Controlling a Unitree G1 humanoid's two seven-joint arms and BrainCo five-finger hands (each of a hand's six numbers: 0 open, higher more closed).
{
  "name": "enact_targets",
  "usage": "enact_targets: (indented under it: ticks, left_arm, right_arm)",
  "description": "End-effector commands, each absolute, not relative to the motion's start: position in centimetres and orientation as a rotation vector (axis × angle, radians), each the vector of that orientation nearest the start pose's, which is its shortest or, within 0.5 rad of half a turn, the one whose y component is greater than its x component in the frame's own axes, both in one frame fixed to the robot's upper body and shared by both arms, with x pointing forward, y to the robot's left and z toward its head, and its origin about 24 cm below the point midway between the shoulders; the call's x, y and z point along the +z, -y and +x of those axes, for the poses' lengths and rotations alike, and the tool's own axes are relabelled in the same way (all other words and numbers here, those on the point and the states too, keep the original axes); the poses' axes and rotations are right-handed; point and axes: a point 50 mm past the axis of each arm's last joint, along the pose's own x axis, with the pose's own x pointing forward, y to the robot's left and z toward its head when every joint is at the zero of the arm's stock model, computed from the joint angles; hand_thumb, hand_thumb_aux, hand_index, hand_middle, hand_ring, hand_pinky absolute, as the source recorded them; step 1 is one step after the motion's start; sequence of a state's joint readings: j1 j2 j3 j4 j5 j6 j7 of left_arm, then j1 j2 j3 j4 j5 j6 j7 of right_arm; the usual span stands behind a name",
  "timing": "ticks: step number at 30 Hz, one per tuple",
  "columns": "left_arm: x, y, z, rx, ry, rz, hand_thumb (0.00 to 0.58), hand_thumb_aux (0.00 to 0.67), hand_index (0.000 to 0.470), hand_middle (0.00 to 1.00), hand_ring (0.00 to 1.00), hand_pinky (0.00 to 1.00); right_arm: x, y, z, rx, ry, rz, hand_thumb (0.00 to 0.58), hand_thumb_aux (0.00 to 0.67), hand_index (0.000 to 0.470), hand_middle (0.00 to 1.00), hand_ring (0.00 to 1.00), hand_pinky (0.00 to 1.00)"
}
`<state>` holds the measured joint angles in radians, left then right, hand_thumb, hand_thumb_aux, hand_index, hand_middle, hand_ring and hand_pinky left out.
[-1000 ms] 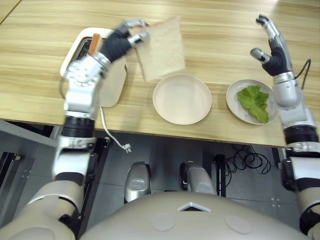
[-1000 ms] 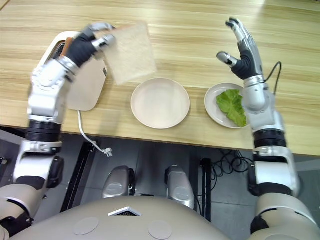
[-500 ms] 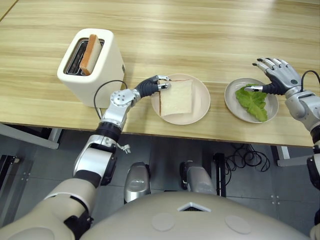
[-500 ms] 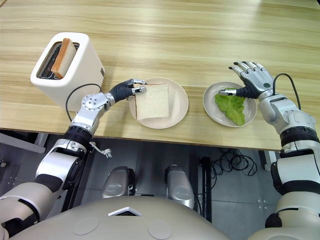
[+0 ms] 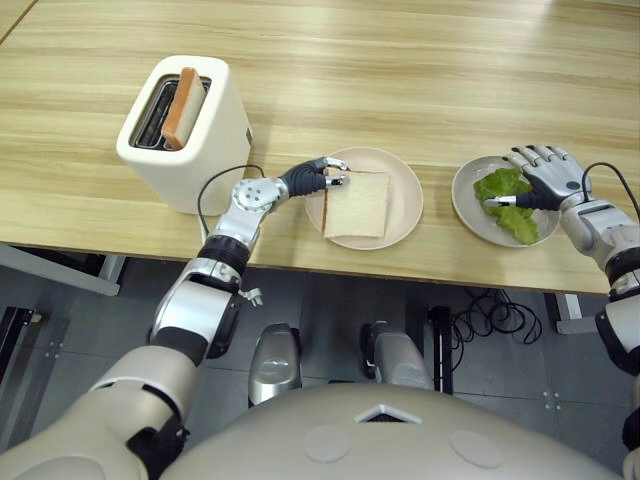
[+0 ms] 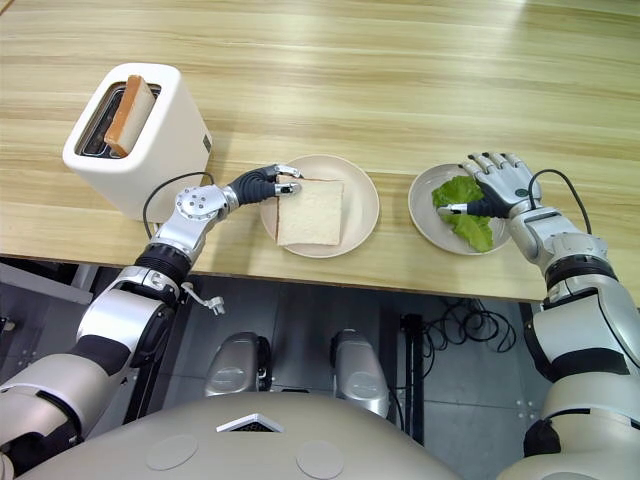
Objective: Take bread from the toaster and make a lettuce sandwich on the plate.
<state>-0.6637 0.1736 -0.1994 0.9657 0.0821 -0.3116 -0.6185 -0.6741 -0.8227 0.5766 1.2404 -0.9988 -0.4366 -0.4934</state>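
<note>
Toaster (image 5: 190, 150), white, stands upright on the wooden desk (image 5: 400, 60), far to my left. One bread slice (image 5: 181, 104) sits on edge in its slot, crust up, about half of it above the top. A dark cord (image 5: 215, 183) loops out beside the toaster's near right corner.

Round cream plate (image 5: 408, 190) lies near the desk's front edge, roughly centre and well apart from the toaster. A second slice (image 5: 357, 205) lies flat on it, towards the plate's left side, with its near edge close to the rim.

Smaller plate (image 5: 467, 207) sits to the right of the first, near it but not touching. Lettuce (image 5: 521, 226), one crinkled green leaf, lies on it.

My left hand (image 5: 310, 178) is low over the desk at the cream plate's left rim, against the upper left corner of the flat slice. I cannot tell whether it grips that corner or merely touches it.

My right hand (image 5: 545, 180) is palm down over the far part of the lettuce, fingers spread apart and not closed on the leaf.
</note>
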Motion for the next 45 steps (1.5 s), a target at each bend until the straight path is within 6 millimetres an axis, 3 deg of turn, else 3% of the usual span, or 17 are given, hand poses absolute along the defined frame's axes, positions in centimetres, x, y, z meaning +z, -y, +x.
enact_targets:
  ticks: [1, 10, 11, 12, 13, 14, 15, 19, 20, 21, 22, 23, 31, 34, 38, 42, 45]
  left_arm:
    - [3.4, -10.3, 34.2, -0.875, -0.130, 0.400, 0.580, 0.670, 0.460, 1.00, 1.00, 1.00]
    - [4.6, -9.7, 34.7, -0.899, -0.091, 0.400, 0.580, 0.670, 0.460, 1.00, 1.00, 1.00]
    - [4.6, -9.6, 34.8, -0.899, -0.092, 0.406, 0.580, 0.670, 0.460, 1.00, 1.00, 1.00]
    - [4.6, -9.6, 34.8, -0.899, -0.093, 0.409, 0.580, 0.670, 0.460, 1.00, 1.00, 1.00]
    - [4.6, -9.5, 34.8, -0.898, -0.095, 0.410, 0.580, 0.670, 0.460, 1.00, 1.00, 1.00]
    - [4.6, -9.5, 34.8, -0.897, -0.096, 0.410, 0.580, 0.670, 0.460, 1.00, 1.00, 1.00]
    - [4.6, -9.4, 34.8, -0.897, -0.096, 0.410, 0.580, 0.670, 0.460, 1.00, 1.00, 1.00]
    - [4.6, -9.0, 35.0, -0.886, -0.095, 0.419, 0.580, 0.670, 0.460, 1.00, 1.00, 1.00]
    - [4.5, -8.9, 35.1, -0.882, -0.099, 0.422, 0.580, 0.670, 0.460, 1.00, 1.00, 1.00]
    - [4.4, -8.9, 35.1, -0.880, -0.106, 0.427, 0.564, 0.560, 0.384, 1.00, 1.00, 1.00]
    - [4.3, -8.8, 35.1, -0.878, -0.112, 0.438, 0.564, 0.560, 0.384, 1.00, 1.00, 1.00]
    - [4.1, -8.8, 35.0, -0.875, -0.120, 0.456, 0.000, 0.000, 0.000, 0.00, 0.00, 0.00]
    - [4.0, -10.1, 35.4, -0.796, -0.122, 0.508, 0.000, 0.000, 0.000, 0.00, 0.00, 0.00]
    - [4.8, -10.7, 35.9, -0.743, -0.080, 0.559, 0.000, 0.000, 0.000, 0.00, 0.00, 0.00]
    - [6.8, -11.8, 36.8, -0.657, 0.023, 0.626, 0.000, 0.000, 0.000, 0.00, 0.00, 0.00]
    - [8.7, -12.8, 37.4, -0.565, 0.116, 0.675, 0.000, 0.000, 0.000, 0.00, 0.00, 0.00]
    - [9.8, -13.7, 37.6, -0.492, 0.164, 0.697, 0.000, 0.000, 0.000, 0.00, 0.00, 0.00]
  right_arm:
    - [5.4, 33.5, 30.8, 0.250, -0.064, -1.926, 0.000, 0.000, 0.000, 0.00, 0.00, 0.00]
    - [4.6, 33.3, 30.6, 0.270, -0.099, -1.941, 0.014, 0.008, 0.005, 0.00, 0.00, 0.00]
    - [4.5, 33.3, 30.6, 0.272, -0.100, -1.940, 0.053, 0.032, 0.022, 0.00, 0.00, 0.00]
    - [4.4, 33.2, 30.6, 0.274, -0.102, -1.939, 0.201, 0.129, 0.088, 0.00, 0.00, 0.00]
    - [4.3, 33.2, 30.6, 0.277, -0.104, -1.939, 0.385, 0.281, 0.193, 0.00, 0.00, 0.00]
    - [4.2, 33.1, 30.6, 0.279, -0.105, -1.939, 0.438, 0.339, 0.233, 0.00, 0.00, 0.00]
    - [4.2, 33.1, 30.5, 0.280, -0.108, -1.938, 0.438, 0.339, 0.233, 0.00, 0.00, 0.00]
    - [4.1, 33.2, 30.5, 0.277, -0.113, -1.932, 0.517, 0.449, 0.308, 0.00, 0.00, 0.00]
    - [4.1, 33.1, 30.5, 0.278, -0.114, -1.929, 0.549, 0.515, 0.354, 0.00, 0.00, 0.00]
    - [3.9, 33.1, 30.4, 0.279, -0.116, -1.928, 0.578, 0.631, 0.433, 0.00, 0.00, 0.00]
    - [3.8, 33.1, 30.3, 0.281, -0.117, -1.927, 0.578, 0.631, 0.433, 0.00, 0.00, 0.00]
    - [3.7, 33.0, 30.3, 0.286, -0.112, -1.925, 0.580, 0.670, 0.460, 0.00, 0.00, 0.00]
    - [4.4, 32.8, 30.6, 0.246, -0.056, -1.879, 0.580, 0.670, 0.460, 0.00, 0.00, 0.00]
    - [5.5, 32.8, 31.1, 0.177, 0.006, -1.866, 0.580, 0.670, 0.460, 0.00, 0.00, 0.00]
    - [8.7, 32.6, 32.2, 0.065, 0.166, -1.836, 0.580, 0.670, 0.460, 0.00, 0.00, 0.00]
    - [11.9, 30.6, 33.2, 0.046, 0.382, -1.802, 0.580, 0.670, 0.460, 0.00, 0.00, 0.00]
    - [13.0, 28.2, 33.5, 0.084, 0.500, -1.768, 0.580, 0.670, 0.460, 0.00, 0.00, 0.00]
